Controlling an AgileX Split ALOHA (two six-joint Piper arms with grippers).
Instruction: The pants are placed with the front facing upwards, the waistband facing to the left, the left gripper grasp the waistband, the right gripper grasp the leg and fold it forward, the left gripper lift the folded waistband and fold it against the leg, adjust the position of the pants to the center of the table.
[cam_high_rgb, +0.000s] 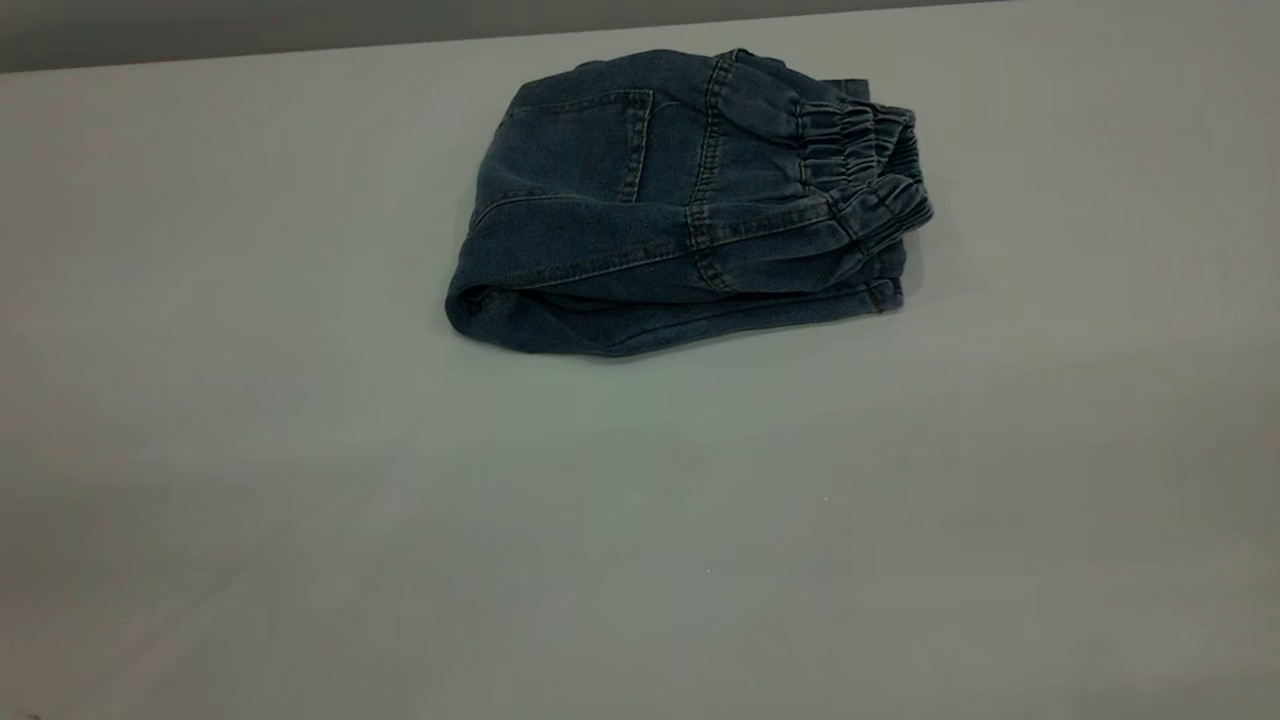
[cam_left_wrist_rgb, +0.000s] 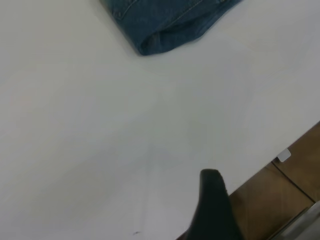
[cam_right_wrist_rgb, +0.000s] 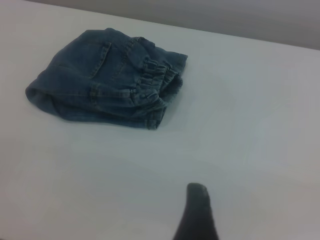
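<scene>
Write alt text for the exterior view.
Folded blue denim pants lie on a white table, toward its far side, with the ruched waistband at the bundle's right end. No gripper is in view.

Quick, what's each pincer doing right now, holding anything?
Left pincer: holding nothing, away from the pants; open or shut cannot be told.
Right pincer: same, clear of the pants.

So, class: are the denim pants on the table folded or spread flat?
Folded. The pants lie as a compact layered bundle on the table, the waistband doubled over at the right and stacked edges showing along the near side.
</scene>
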